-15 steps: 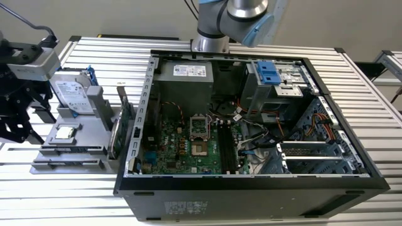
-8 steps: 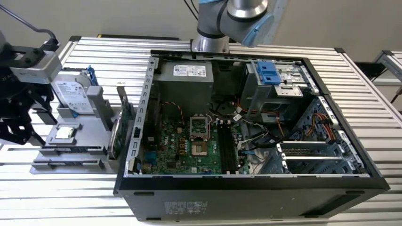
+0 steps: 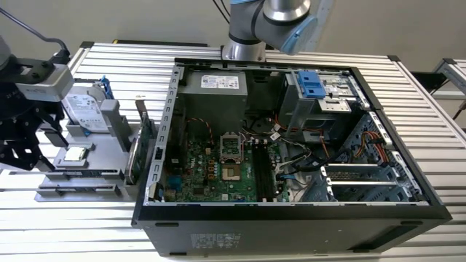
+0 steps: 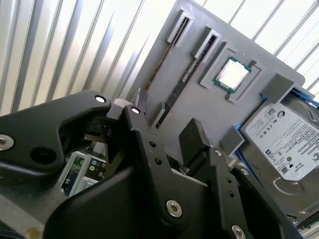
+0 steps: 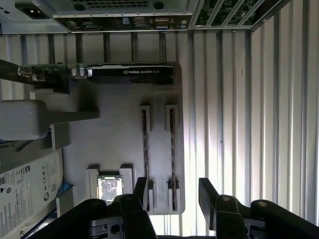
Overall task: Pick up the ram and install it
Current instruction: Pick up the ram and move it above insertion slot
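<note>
Two ram sticks, long, thin and dark, lie side by side in the slots of a grey holder tray. One ram stick lies in line with the gap between my fingers, and the other ram stick is beside it. My gripper hovers open over one end of the tray with nothing in it. In the exterior view the gripper is at the far left, beside the tray. The motherboard's long black slots sit inside the open computer case.
On the tray also sit a processor chip, a silver hard drive and a graphics card standing on edge. The case walls rise to the exterior view's right of the tray. Everything stands on a ribbed metal table.
</note>
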